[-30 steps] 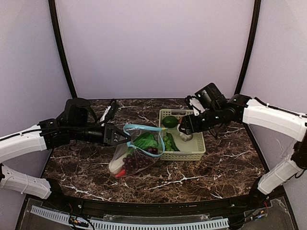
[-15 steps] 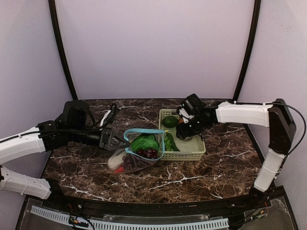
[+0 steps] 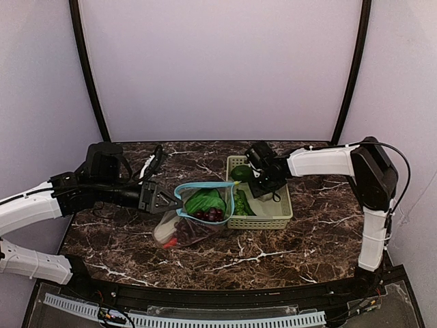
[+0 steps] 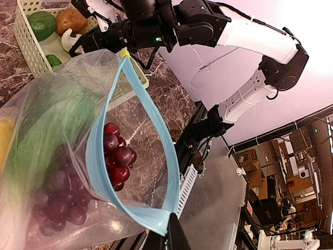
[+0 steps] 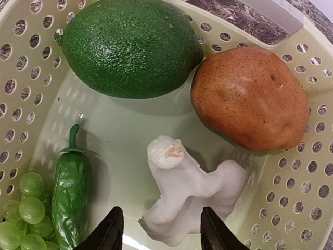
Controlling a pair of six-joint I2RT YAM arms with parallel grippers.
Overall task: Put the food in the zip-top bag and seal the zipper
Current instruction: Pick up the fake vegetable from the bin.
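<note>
Pinching one end of the teal-blue zipper (image 4: 99, 172), the left gripper (image 3: 172, 202) has its jaws closed on the zip-top bag (image 3: 179, 231), and the strip curves round in a wide open loop. The clear, crinkled pouch slumps on the dark, white-veined marble table (image 3: 307, 239), just left of the pale green basket (image 3: 273, 220). Through the film show glossy purple grapes (image 4: 117, 156), a ruffled leafy green (image 4: 47, 125), a sliver of yellow lemon (image 4: 4, 140) and, at the near end, a red pepper (image 3: 171, 243).

The right gripper (image 5: 161, 232) hangs inside the basket with its jaws spread wide and nothing in them. The knobbly white bulb (image 5: 187, 192) lies just beyond its black fingertips (image 5: 112, 229). Farther in sit a matte, dimpled brown potato (image 5: 250, 96) and a pebbled dark green oval fruit (image 5: 130, 49). A smooth green chili (image 5: 70, 190) and round pale green grapes (image 5: 23, 219) lie to the left. Round holes perforate the basket's walls.
</note>
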